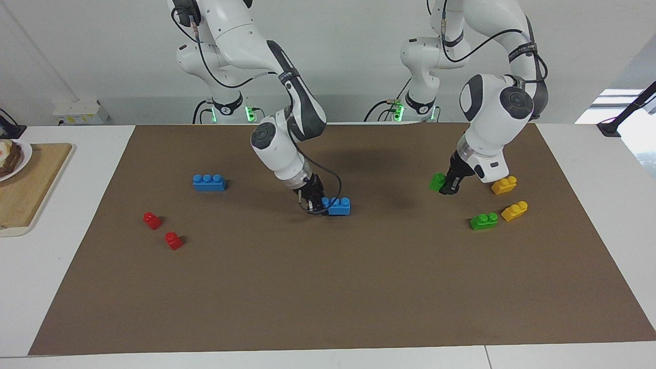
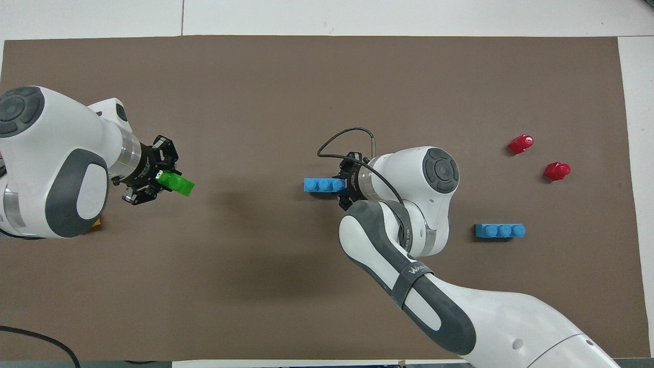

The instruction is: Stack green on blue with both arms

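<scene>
Here the left gripper (image 1: pixel 447 187) clamps a green brick (image 1: pixel 437 181) over the brown mat (image 1: pixel 328 287); the right gripper (image 1: pixel 313 204) clamps a blue brick (image 1: pixel 338 206) near the mat's middle.

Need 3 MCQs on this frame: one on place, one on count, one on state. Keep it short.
1. Where is the free blue three-stud brick?
A. toward the right arm's end of the mat
B. on the cutting board
C. beside the yellow bricks

2. How many red one-stud bricks lie on the mat?
A. one
B. two
C. four

3. What does the left gripper hold?
A. nothing, jaws open
B. a yellow brick
C. a green two-stud brick

Answers:
1. A: it lies on the brown mat near the red bricks, at the right arm's end.
2. B: one red brick and a second red brick show in both views.
3. C: its jaws are shut on the held green brick; the right gripper is shut on the held blue brick.
</scene>
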{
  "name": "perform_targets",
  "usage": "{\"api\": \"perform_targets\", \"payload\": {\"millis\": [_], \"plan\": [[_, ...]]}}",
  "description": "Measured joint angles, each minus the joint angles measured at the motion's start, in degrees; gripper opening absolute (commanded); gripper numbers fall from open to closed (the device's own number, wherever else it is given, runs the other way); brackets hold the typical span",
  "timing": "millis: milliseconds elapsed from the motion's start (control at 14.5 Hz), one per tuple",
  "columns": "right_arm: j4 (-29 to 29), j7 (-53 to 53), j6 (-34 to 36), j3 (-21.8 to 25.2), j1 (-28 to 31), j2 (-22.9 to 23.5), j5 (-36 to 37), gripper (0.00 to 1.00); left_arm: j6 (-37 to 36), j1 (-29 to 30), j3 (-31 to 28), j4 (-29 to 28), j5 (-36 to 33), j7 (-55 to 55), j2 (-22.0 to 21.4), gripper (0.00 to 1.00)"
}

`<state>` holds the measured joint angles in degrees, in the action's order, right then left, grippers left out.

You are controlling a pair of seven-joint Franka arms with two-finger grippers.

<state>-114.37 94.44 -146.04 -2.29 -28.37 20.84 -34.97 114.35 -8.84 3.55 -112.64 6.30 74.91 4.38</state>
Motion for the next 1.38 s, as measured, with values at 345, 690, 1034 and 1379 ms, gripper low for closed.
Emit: {"api": "perform_targets", "payload": {"millis": [345, 690, 1034, 1379], "plan": [[-0.5, -3.0, -0.1, 0.0, 0.0, 0.1, 0.0, 0.00, 2.0, -5.0, 0.1, 0.1, 0.4, 15.5, 0.1, 0.00], [-1.0, -4.1, -0.8, 0.0, 0.0, 0.5, 0.0, 0.00, 6.2, -6.0, 0.1, 0.1, 0.6, 30.5, 1.0, 0.00], [-1.1, -4.1, -0.8, 0.0, 0.0, 0.5, 0.0, 0.00, 8.8, -12.5, 0.2, 1.8, 0.7, 45.4, 3.7, 0.00], [-1.1, -4.1, -0.8, 0.0, 0.0, 0.5, 0.0, 0.00, 8.5, -18.4, 0.2, 6.5, 0.7, 55.5, 8.9, 0.00]]}}
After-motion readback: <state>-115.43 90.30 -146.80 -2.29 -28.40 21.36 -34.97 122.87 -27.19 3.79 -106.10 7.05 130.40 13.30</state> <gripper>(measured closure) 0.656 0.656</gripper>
